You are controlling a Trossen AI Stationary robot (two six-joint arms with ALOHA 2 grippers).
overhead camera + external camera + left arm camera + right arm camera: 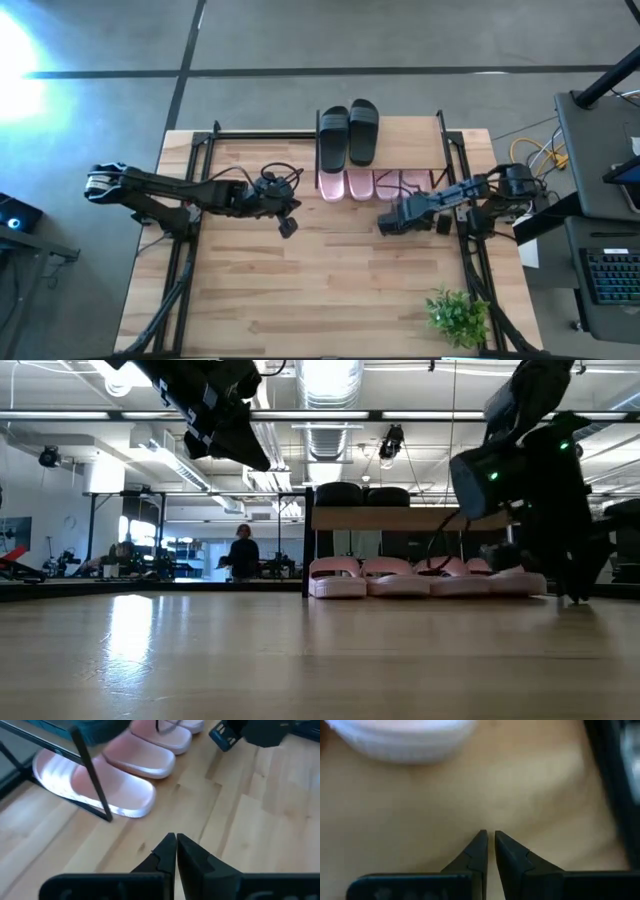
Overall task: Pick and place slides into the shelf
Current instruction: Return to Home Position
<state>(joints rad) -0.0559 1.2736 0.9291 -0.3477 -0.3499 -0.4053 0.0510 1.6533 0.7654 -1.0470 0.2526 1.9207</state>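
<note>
1. At the far edge of the tabletop, nearer the right arm's base than the left's, stands the shelf. It is a light wooden plank carried on thin black bars.
2. Two black slides lie side by side on the plank, toward the shelf's left end as the high view shows it. Both lie flat, with their straps up.
3. Four pink slides sit in one row on the tabletop beneath the plank, each touching or just beside its neighbour. In the high view their ends project from under the plank toward the arms.
4. The left gripper hangs above the tabletop, in front of the shelf's left corner. It is near the outermost pink slide but apart from it. In the left wrist view its fingers are clenched together with nothing between them.
5. The right gripper hangs over the tabletop just in front of the right end of the pink row. In the right wrist view its fingers are drawn almost together, leaving only a thin gap, and they grasp nothing. A pale slide's rim lies just ahead of them.
6. The two grippers point toward each other across the front of the shelf, well apart.
7. A small potted plant stands near the tabletop's front right corner.
8. A person stands in the room beyond the tabletop, far behind the shelf.
</note>
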